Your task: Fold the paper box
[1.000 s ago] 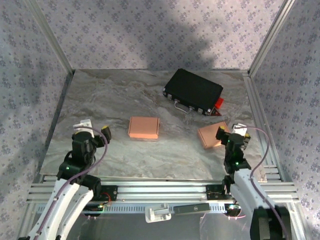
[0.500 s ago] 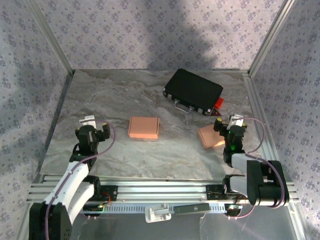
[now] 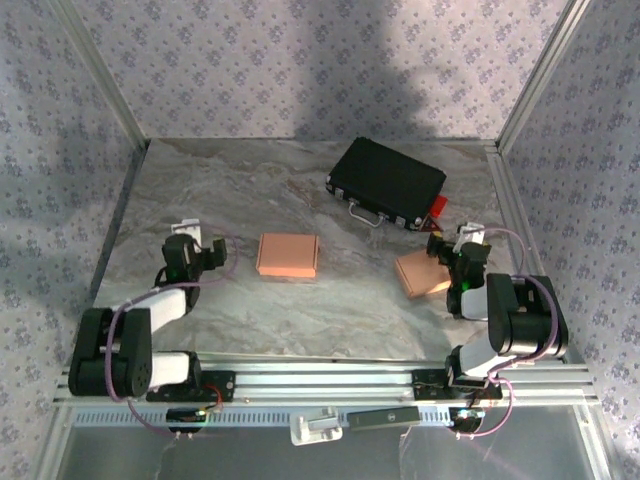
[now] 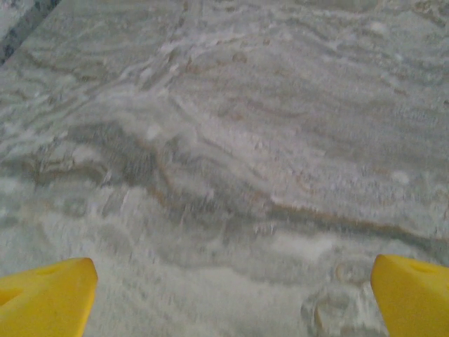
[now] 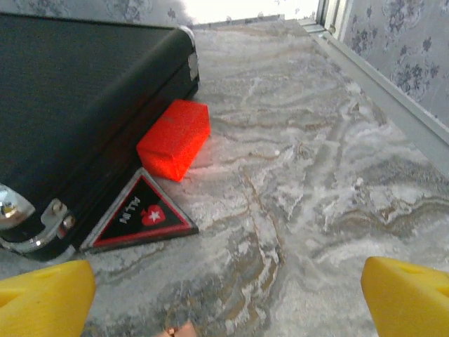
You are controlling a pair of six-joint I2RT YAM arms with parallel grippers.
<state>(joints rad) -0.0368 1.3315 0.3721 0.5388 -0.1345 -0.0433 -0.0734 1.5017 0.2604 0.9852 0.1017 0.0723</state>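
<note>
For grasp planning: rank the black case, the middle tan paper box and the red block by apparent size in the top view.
1. black rectangular case
2. flat tan paper box
3. red block

Black-and-white arms (image 3: pixel 150 300), lilac cables (image 3: pixel 520 240) — yellow gripper fingertips (image 4: pixel 45 298)

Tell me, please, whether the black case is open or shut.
Shut: the black case lies flat with its lid closed against its base.

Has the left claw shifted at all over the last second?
Yes. The left claw has moved away from the near rail and slightly right, toward the middle paper box, which has not shifted.
</note>
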